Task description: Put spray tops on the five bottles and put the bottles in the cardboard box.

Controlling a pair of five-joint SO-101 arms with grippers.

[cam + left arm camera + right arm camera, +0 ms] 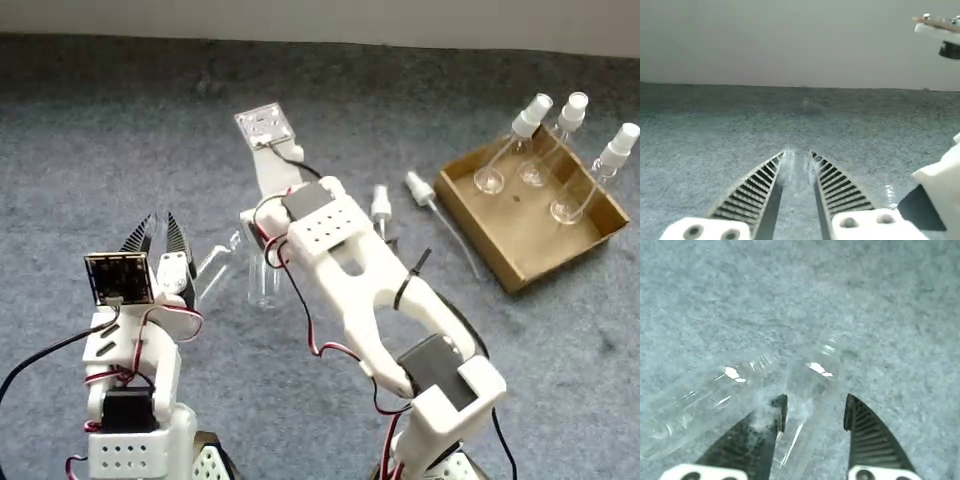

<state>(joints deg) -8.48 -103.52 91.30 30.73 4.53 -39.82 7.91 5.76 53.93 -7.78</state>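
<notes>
Right gripper astride a bottle, second bottle alongside (clear), box apart.

Desk: rough, matt grey cloth. Bottles: clear, glossy plastic. Cardboard box: matt brown card. Arm shell: smooth white plastic. Fingers: black, ribbed plastic.

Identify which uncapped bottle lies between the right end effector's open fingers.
The bottle running straight out between the fingers; the other bottle lies slanted outside them.
</notes>
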